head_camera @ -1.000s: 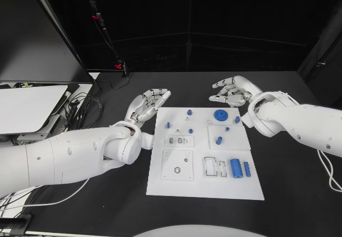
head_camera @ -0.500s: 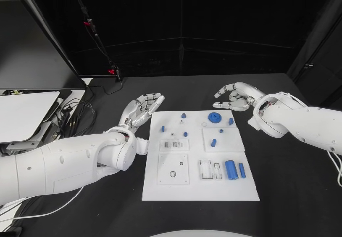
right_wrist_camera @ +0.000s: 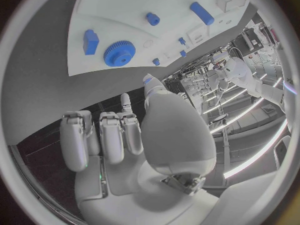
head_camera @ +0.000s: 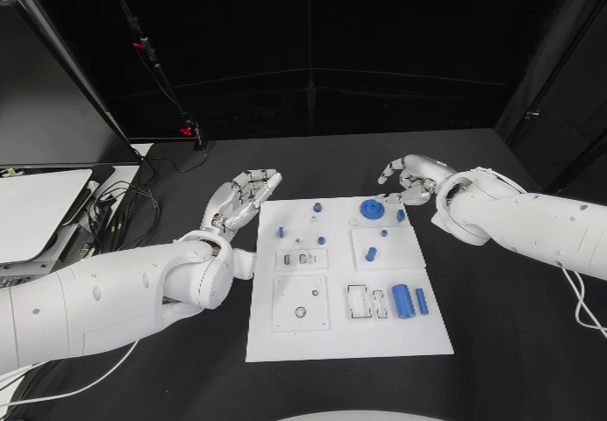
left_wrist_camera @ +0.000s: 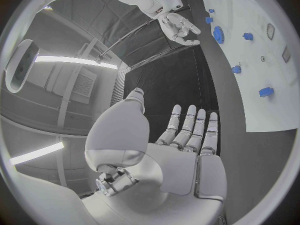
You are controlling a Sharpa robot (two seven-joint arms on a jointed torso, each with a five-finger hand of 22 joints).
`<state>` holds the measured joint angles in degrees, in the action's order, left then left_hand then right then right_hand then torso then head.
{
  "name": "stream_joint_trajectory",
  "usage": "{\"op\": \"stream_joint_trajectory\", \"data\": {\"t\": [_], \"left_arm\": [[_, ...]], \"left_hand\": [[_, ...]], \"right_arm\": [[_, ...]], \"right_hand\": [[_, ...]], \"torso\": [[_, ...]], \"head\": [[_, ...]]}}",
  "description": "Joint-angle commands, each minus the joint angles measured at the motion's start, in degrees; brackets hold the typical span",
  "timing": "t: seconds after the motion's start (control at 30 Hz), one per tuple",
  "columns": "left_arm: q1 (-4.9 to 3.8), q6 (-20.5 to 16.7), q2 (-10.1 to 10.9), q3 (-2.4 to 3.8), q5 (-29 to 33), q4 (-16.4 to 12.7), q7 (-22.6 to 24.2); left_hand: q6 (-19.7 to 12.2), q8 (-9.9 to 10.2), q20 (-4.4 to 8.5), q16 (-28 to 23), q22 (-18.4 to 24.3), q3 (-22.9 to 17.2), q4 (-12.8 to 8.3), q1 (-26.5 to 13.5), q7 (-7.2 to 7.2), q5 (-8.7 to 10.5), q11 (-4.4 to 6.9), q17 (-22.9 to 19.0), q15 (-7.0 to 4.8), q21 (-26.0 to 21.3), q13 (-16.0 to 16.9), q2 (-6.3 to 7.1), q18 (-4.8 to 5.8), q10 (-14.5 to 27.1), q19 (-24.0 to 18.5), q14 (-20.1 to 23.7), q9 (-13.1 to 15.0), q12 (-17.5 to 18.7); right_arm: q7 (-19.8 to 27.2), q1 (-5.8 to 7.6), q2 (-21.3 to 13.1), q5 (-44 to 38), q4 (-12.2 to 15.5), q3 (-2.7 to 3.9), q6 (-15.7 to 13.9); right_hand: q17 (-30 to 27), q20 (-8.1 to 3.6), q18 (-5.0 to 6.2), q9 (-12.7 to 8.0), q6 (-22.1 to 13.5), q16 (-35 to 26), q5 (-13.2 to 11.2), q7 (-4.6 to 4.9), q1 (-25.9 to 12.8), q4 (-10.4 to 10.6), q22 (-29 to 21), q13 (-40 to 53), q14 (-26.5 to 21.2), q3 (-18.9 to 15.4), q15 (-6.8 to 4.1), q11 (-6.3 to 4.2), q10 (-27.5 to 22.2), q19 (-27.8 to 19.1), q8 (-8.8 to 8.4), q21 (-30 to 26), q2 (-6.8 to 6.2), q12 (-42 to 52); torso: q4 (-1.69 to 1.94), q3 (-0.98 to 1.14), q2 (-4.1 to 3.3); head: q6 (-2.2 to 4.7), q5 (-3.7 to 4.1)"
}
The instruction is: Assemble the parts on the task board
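Observation:
The white task board [head_camera: 348, 338] lies in the middle of the black table. A blue gear [head_camera: 371, 209] sits near its far edge, among several small blue pegs [head_camera: 317, 207]. A blue cylinder [head_camera: 403, 301] and a thinner blue bar [head_camera: 421, 303] lie at its near right. My left hand [head_camera: 246, 197] hovers beside the board's far left corner, fingers straight and apart, holding nothing. My right hand [head_camera: 411, 175] hangs just past the far right corner, fingers curled in, nothing visible in them. The right wrist view shows this hand [right_wrist_camera: 119, 140] short of the gear [right_wrist_camera: 119, 53] and board [right_wrist_camera: 162, 5].
White recessed plates [head_camera: 309, 303] with slots sit on the board's near half. A white box [head_camera: 38, 197] and loose cables [head_camera: 120, 215] lie at the table's left. A black monitor [head_camera: 57, 79] stands behind them. In the left wrist view the board is off at the upper right.
The whole head view has shifted, so the camera moved. Relative to the board, my left hand keeps almost the same place and pose, but my right hand has moved nearer the gear.

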<state>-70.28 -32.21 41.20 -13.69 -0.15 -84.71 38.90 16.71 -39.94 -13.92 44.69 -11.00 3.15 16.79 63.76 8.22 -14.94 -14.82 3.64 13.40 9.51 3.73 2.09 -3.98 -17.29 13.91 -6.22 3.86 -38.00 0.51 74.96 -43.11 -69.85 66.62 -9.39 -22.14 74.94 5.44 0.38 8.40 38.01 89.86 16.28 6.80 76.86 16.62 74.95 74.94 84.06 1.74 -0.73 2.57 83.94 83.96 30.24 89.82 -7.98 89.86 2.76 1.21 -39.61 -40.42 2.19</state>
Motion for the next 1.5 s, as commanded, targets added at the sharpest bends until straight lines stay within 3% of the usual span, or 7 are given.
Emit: {"op": "stream_joint_trajectory", "data": {"t": [0.03,0.27,0.43,0.8,1.5], "left_arm": [[-0.06,0.55,-0.06,0.05,-0.41,0.04,16.08],[-0.03,0.63,-0.02,0.05,-0.41,0.09,16.03],[-0.03,0.71,0.03,0.05,-0.41,0.07,16.02],[-0.03,0.78,0.11,0.06,-0.41,0.01,16.01],[-0.01,0.73,0.19,0.06,-0.41,0.02,15.99]], "left_hand": [[0.55,-0.07,-0.40,0.19,-0.06,-0.37,0.10,-0.06,8.73,-0.36,-0.14,0.07,0.52,0.22,-0.03,-0.60,-0.50,-0.40,0.06,-0.01,-0.09,-0.36],[0.55,-0.07,-0.41,0.20,-0.05,-0.37,0.10,-0.06,8.73,-0.37,-0.15,0.07,0.53,0.21,-0.03,-0.62,-0.50,-0.41,0.04,-0.01,-0.10,-0.37],[0.55,-0.07,-0.41,0.20,-0.05,-0.37,0.10,-0.06,8.73,-0.37,-0.15,0.07,0.53,0.21,-0.03,-0.62,-0.50,-0.41,0.04,-0.01,-0.10,-0.37],[0.54,-0.04,-0.46,0.23,-0.06,-0.38,0.10,-0.01,8.74,-0.41,-0.18,0.07,0.58,0.23,-0.03,-0.76,-0.49,-0.47,0.02,-0.04,-0.10,-0.40],[0.53,0.00,-0.50,0.26,-0.06,-0.38,0.09,0.06,8.75,-0.70,-0.20,0.07,0.63,0.26,-0.03,-0.90,-0.49,-0.53,-0.03,-0.06,-0.10,-0.42]], "right_arm": [[-4.26,-0.28,0.89,-5.15,-0.92,0.03,2.13],[-6.08,-1.35,2.41,-6.31,-2.44,0.03,3.33],[-6.59,-1.70,3.30,-6.54,-3.48,0.04,3.66],[-7.39,-1.92,4.98,-7.06,-4.96,0.04,4.23],[-10.24,-2.27,7.22,-7.89,-6.39,0.05,6.30]], "right_hand": [[15.06,0.54,-0.38,-0.15,0.18,0.14,0.13,-0.09,0.17,0.03,15.05,15.06,5.94,0.99,0.49,0.51,6.06,6.04,-0.11,0.18,-1.20,0.14],[15.06,0.84,-0.38,-0.31,0.43,0.14,-0.13,0.14,-0.01,0.14,15.05,15.06,5.94,1.48,1.06,0.75,6.06,6.04,-0.25,0.18,-2.33,0.14],[15.06,0.98,-0.38,-0.49,0.12,0.14,-0.09,0.23,0.08,0.10,15.05,15.06,5.94,1.82,1.25,0.87,6.06,6.04,-0.55,0.18,-2.30,0.14],[15.06,1.18,-0.38,-0.72,0.26,0.14,-0.13,0.33,0.30,0.05,15.05,15.06,5.94,2.55,1.44,1.00,6.06,6.04,-0.88,0.18,-1.67,0.14],[15.06,1.46,-0.38,-1.13,1.88,0.14,-0.41,0.61,0.49,-0.10,15.05,15.06,5.94,3.59,1.68,1.28,6.06,6.04,-1.50,0.18,-0.56,0.14]], "torso": [[-0.09,-0.02,0.06],[-0.01,-0.04,0.01],[-0.01,-0.04,-0.02],[0.07,0.02,0.00],[-0.01,-0.08,0.06]], "head": [[-0.14,-0.03],[-0.31,0.07],[-0.56,-0.46],[-0.86,-0.69],[-1.31,-0.75]]}}
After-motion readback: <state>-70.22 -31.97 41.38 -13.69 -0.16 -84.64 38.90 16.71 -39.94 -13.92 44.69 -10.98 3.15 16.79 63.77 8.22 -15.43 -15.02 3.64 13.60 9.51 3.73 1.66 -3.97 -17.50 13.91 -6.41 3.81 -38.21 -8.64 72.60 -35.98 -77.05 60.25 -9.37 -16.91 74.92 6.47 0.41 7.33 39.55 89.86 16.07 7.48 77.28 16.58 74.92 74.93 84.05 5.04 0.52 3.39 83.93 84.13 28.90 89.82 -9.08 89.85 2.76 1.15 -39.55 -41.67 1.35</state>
